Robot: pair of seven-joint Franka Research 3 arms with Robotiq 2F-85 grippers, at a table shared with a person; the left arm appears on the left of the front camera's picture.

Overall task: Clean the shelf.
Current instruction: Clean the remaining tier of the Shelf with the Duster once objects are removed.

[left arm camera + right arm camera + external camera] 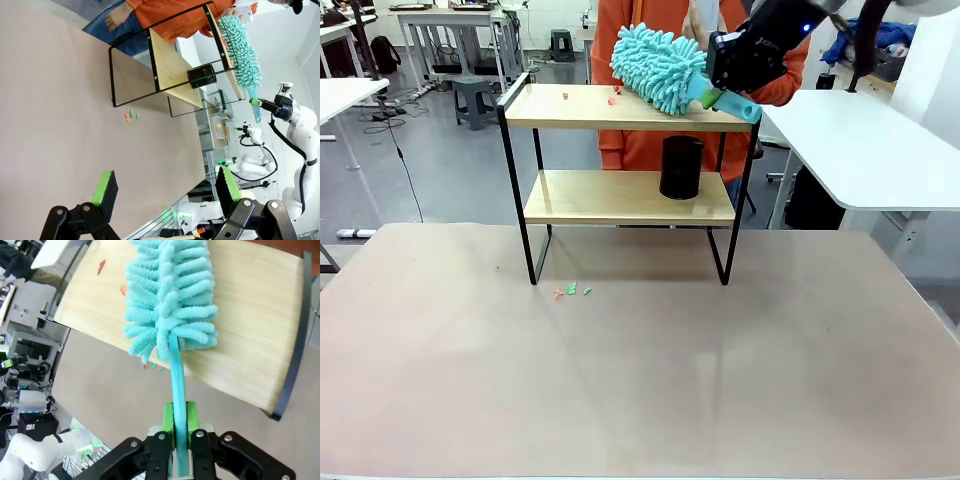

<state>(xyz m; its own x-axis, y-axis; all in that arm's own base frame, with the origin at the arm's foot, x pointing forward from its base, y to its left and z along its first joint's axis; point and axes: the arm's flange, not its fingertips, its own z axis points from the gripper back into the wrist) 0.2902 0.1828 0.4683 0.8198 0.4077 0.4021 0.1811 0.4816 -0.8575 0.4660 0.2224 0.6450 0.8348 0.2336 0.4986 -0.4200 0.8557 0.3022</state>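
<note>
From the front, we see the shelf (582,108) standing at the far middle of the tabletop (640,390). It has two pale wooden boards in a thin black frame on four legs. A few red bits (565,96) lie on its top board and a black cylinder (681,167) stands on the lower one, to the right. The right jaws are pressed on the handle of a turquoise duster (658,65), whose fluffy head hangs over the right half of the top board. We cannot tell whether it touches the wood. Small scraps (571,290) lie on the tabletop just before the shelf's left front leg. A person in orange (640,150) stands behind.

From the left wrist, the left jaws are spread wide, the green pads (106,186) well apart above bare tabletop. The shelf is farther off and appears sideways.

From the right wrist, the jaws pinch the duster's handle (178,390), and its head covers part of the top board's light grain.
</note>
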